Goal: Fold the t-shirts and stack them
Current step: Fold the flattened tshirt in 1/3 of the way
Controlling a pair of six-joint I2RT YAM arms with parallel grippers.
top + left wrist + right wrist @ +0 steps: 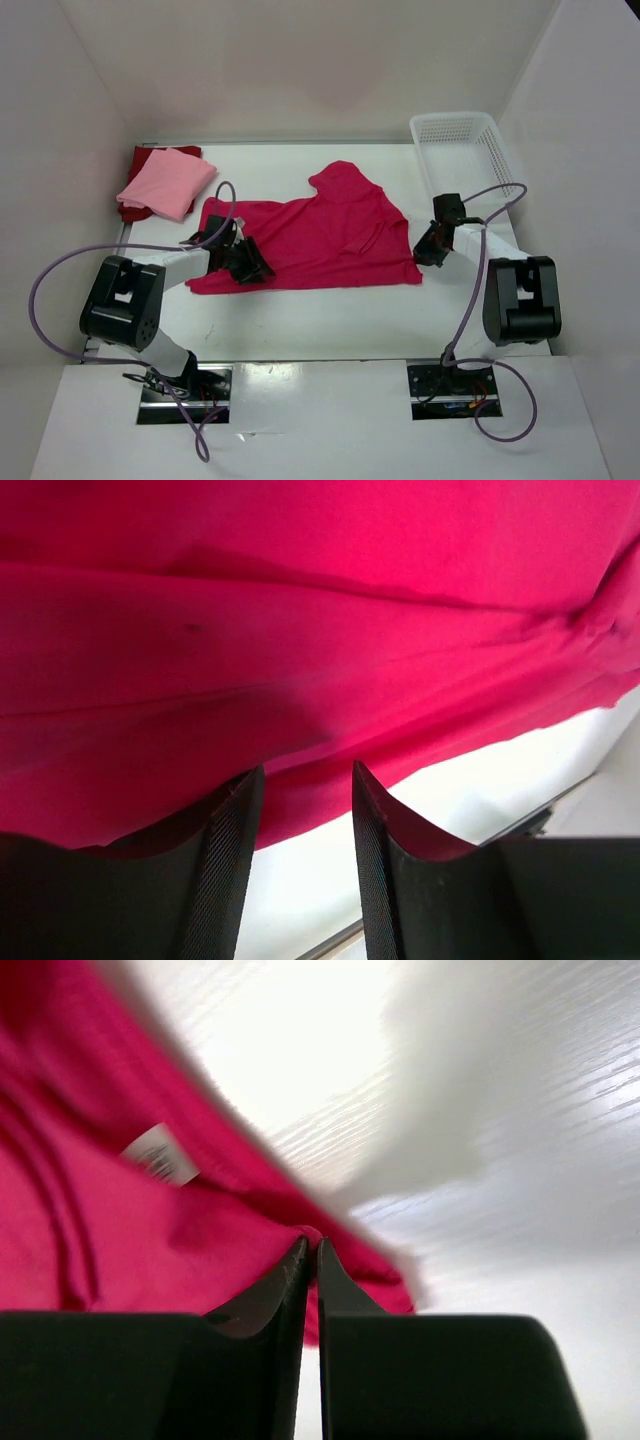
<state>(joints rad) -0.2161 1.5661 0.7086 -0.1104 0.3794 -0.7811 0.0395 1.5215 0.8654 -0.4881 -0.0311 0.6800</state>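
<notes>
Dark red shirt (143, 156): lay at the far left corner of the table (330, 322), mostly covered, only its edges showing.
Pink shirt (168, 183): sat folded on top of the dark red one, tilted a little, well apart from the arms.
Left gripper (246, 262) (305, 780): partly closed. It was down at the near left hem of the spread shirt, and its two fingers (225, 860) stood apart with bare table showing between them and the cloth lying just past their tips.
Crimson shirt (320, 235) (320, 630) (90, 1230): lay spread across the middle of the table between the two arms. Its near hem was fairly straight, and one part bunched up and pointed toward the far side.
Label (160, 1155): a small white tag showed on the cloth close to the right gripper, its print too blurred to read.
Right gripper (428, 246) (311, 1250): clenched. Its fingers were pressed almost together on the shirt's right edge, with a fold of crimson caught at their tips.
Basket (462, 150): white lattice plastic, at the far right corner, beyond the right arm.
</notes>
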